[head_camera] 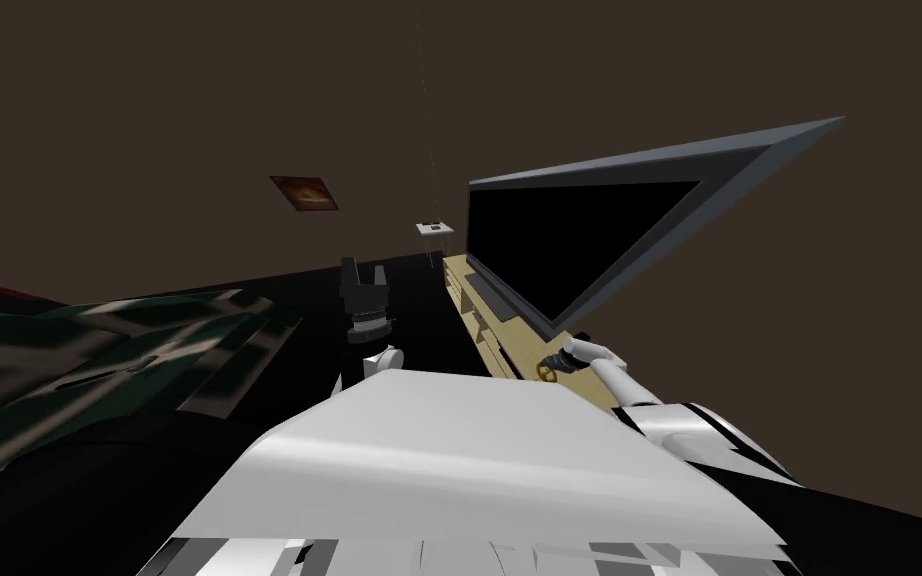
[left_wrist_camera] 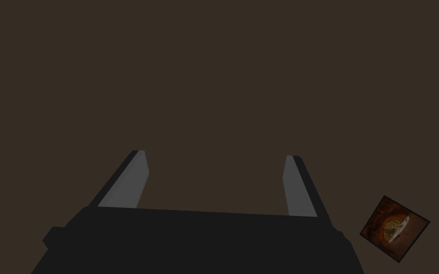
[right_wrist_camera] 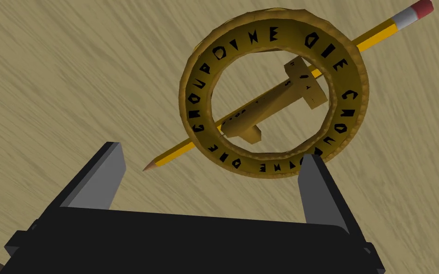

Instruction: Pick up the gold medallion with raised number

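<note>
The gold medallion (right_wrist_camera: 275, 90) is a ring with black lettering and a raised number 1 across its middle. It lies on a tan wooden top (right_wrist_camera: 71, 71), over a yellow pencil (right_wrist_camera: 380, 35). My right gripper (right_wrist_camera: 214, 159) hovers open just short of it, one finger (right_wrist_camera: 316, 185) overlapping the ring's edge, nothing between the blades. In the head view the medallion (head_camera: 549, 373) sits small at the tip of my right gripper (head_camera: 561, 362) on the tan cabinet top (head_camera: 519, 340). My left gripper (left_wrist_camera: 214, 164) is open and empty, raised in front of my chest (head_camera: 364, 280).
A large dark screen (head_camera: 589, 235) in a grey frame stands on the cabinet right behind the medallion. A small white side table (head_camera: 434, 230) stands farther along the wall. A dark green patterned couch (head_camera: 99, 350) lies to my left.
</note>
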